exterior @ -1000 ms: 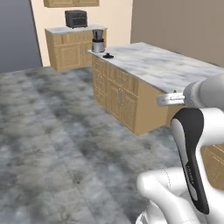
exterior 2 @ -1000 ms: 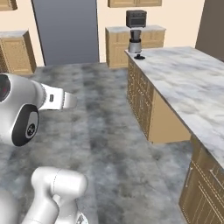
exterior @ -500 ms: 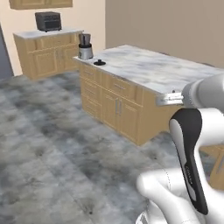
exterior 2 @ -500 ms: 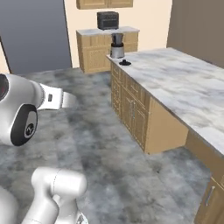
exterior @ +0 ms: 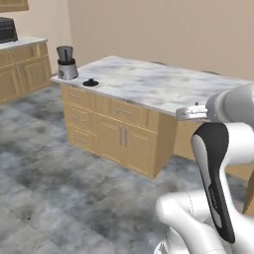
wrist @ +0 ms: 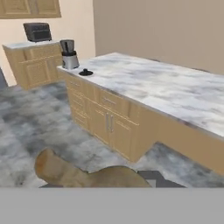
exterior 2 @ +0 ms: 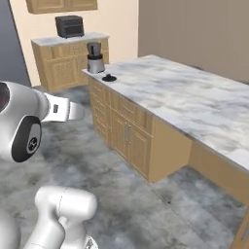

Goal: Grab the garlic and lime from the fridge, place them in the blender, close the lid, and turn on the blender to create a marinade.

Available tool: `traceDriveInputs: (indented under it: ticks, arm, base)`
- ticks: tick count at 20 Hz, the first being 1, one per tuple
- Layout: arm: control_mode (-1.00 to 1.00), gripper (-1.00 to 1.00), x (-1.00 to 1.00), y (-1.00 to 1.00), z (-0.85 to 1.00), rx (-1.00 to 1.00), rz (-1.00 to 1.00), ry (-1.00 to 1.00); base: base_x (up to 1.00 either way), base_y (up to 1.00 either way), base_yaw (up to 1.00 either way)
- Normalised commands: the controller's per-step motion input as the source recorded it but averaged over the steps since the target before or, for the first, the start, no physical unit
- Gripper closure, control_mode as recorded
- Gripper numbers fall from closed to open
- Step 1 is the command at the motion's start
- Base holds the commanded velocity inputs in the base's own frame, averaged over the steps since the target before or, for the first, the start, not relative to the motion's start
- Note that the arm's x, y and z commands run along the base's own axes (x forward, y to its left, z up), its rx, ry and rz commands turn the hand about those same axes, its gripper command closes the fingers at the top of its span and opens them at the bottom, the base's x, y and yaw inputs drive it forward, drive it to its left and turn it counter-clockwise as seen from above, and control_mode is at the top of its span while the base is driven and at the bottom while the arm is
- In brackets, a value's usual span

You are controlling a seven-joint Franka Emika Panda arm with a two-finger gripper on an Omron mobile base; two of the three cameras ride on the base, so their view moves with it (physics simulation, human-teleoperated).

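Observation:
A pale tan garlic (wrist: 65, 170) bulges large at the bottom of the hand view, pressed between the tips of my gripper (wrist: 103, 181), which is shut on it. One dark fingertip (wrist: 151, 177) shows beside it. Far off, the blender (exterior: 67, 64) (exterior 2: 95, 58) (wrist: 69, 54) stands at the island counter's far corner, its dark jar uncovered. The black lid (exterior: 90, 83) (exterior 2: 109, 78) (wrist: 85, 72) lies flat on the counter next to it. A dark room door shows at the left edge. The lime is out of view.
A long marble-topped island (exterior: 158, 89) (exterior 2: 194, 102) with wooden drawers and doors runs ahead to the right. A wooden counter (exterior 2: 68, 61) against the back wall carries a black toaster oven (exterior 2: 69, 26). Grey stone floor (exterior: 54, 173) lies open to the left.
The whole scene has shifted, so the base has moved: the island is nearer and larger, and the dark room door has slid toward the left edge. The arm's pose and grip look the same.

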Motion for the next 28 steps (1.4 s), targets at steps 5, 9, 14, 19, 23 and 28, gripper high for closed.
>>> traceDriveInputs:
  ticks: [5, 9, 14, 19, 23, 28]
  arm:
    - [1.0, 1.0, 0.0, 0.0, 0.0, 0.0, 0.0, 0.0]
    - [1.0, 1.0, 0.0, 0.0, 0.0, 0.0, 0.0, 0.0]
    - [1.0, 1.0, 0.0, 0.0, 0.0, 0.0, 0.0, 0.0]
    - [1.0, 1.0, 0.0, 0.0, 0.0, 0.0, 0.0, 0.0]
    - [1.0, 1.0, 0.0, 0.0, 0.0, 0.0, 0.0, 0.0]
    - [1.0, 1.0, 0.0, 0.0, 0.0, 0.0, 0.0, 0.0]
  base:
    - [1.0, 1.0, -0.44]
    - [0.89, 1.0, -0.38]
    - [0.88, 1.0, -0.34]
    - [0.87, 1.0, -0.33]
    - [0.82, 1.0, -0.31]
    - [0.72, 1.0, -0.3]
